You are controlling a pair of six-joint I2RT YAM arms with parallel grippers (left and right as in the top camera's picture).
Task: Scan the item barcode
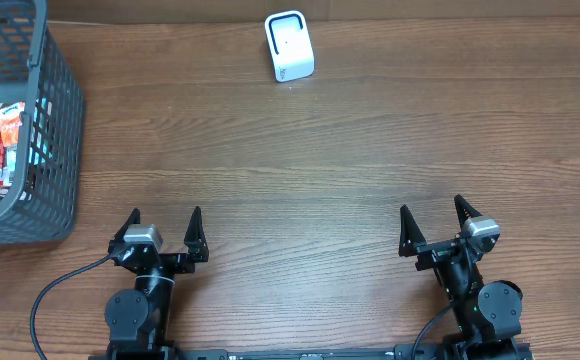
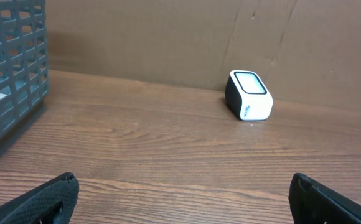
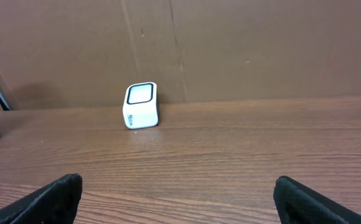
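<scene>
At the far edge of the wooden table (image 1: 300, 180), near its middle, a small white barcode scanner (image 1: 289, 46) is standing upright. It is a rounded block with a dark-rimmed, pale window on its face. The tabletop is showing a brown grain that runs left to right, smooth and matte. Behind it, in the wrist views, a plain sheet of brown cardboard (image 3: 261, 50) is forming the back wall.

Over on the far left a grey plastic basket (image 1: 62, 110) with open lattice walls is sitting. Crinkly packets (image 1: 4, 128) in white, red and orange are lying inside it. Their barcodes are too small to make out.

Along the near edge both arms are holding still above the table. The left gripper (image 1: 165, 218) is holding its black pointed fingers wide apart with nothing between them. The right gripper (image 1: 431, 210) is doing the same, well apart from the scanner and the basket. A black cable (image 1: 55, 290) is curling beside the left arm.
</scene>
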